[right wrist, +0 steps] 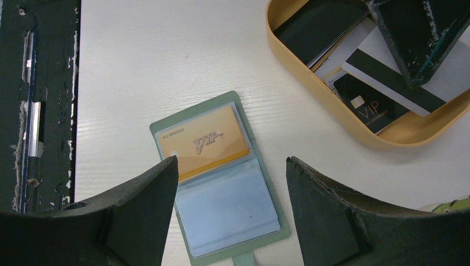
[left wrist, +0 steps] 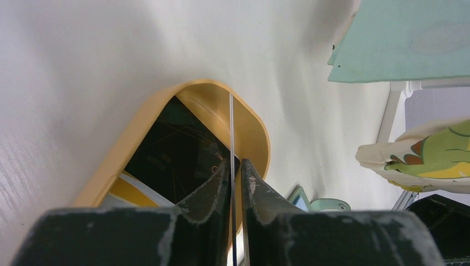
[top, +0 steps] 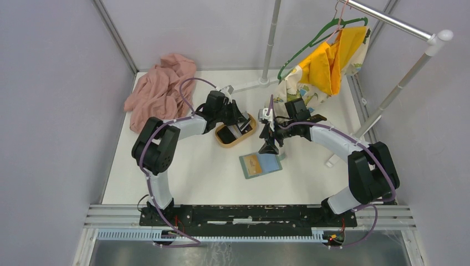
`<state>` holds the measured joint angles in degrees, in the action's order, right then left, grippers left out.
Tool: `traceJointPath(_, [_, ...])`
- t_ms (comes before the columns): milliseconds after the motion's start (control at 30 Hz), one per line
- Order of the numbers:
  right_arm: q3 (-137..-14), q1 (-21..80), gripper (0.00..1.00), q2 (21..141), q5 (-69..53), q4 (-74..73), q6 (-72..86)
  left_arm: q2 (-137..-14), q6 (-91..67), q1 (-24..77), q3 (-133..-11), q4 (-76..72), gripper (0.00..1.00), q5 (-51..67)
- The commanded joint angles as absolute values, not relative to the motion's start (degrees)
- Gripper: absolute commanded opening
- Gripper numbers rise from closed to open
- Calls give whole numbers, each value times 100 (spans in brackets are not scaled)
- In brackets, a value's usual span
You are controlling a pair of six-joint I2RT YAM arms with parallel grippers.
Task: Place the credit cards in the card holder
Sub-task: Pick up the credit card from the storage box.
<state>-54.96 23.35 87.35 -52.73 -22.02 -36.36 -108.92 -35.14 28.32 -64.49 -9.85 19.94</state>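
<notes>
Left end effector (left wrist: 237, 172): pinched on a thin card (left wrist: 231, 127), held edge-on over the tray (left wrist: 166, 97). Right end effector (right wrist: 231, 160): spread above the opened card holder (right wrist: 227, 205), one gold card (right wrist: 204, 143) seated inside.

White arm links (top: 161, 189), black joints (top: 159, 147), purple cables (top: 187, 83), scuffed black fingers (right wrist: 138, 221)

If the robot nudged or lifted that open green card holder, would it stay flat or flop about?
The card holder lies thin and flat on the smooth white table, so a push would probably slide it rather than tip it. Lifted by one edge, it would likely fold at its middle crease. Its clear plastic looks glossy, perhaps slippery to pinch.
</notes>
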Motion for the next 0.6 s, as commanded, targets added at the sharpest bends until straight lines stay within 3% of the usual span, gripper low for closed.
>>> traceJointPath(0, [-5704,2301,77,8701,-5440,-2219,-3740,-10881,-3688,2776,-6459,-1424,21,2274])
traceJointPath(133, [-5713,2298,77,8719,-5449,-2224,-3751,-10925,-3726,2749,-6469,-1433,26,2333])
traceJointPath(567, [-5713,2290,77,8741,-5449,-2232,-3744,-11032,-3638,2716,-6579,-1215,24,2375])
